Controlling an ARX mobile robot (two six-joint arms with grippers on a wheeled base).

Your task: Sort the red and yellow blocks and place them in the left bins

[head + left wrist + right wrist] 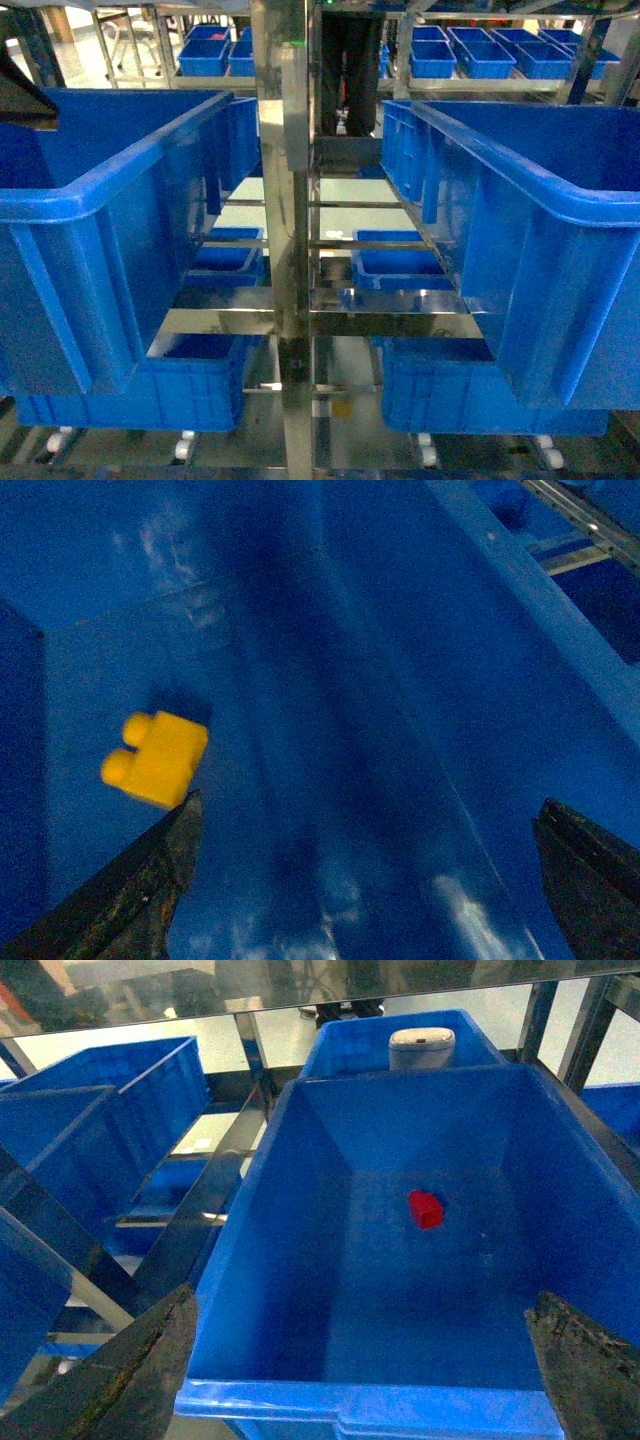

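left tool [365,880] wide open, empty, over yellow block [156,759] | right tool [360,1370] wide open, empty, above red block [425,1209] | blocks light, stiff, slippery: pinch flat sides

Glossy blue plastic bins [100,190] sit on a shiny reflective metal rack [285,150].

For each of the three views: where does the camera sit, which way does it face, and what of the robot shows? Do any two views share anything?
Head: on the robot, facing forward at a metal rack between two big blue bins; a dark part of the left arm shows at the upper left edge.
Left wrist: inside a blue bin, looking at the yellow block; left gripper fingers open.
Right wrist: above a blue bin, looking down at the red block; right gripper open.
Shared: both wrist views show blue bin interiors.
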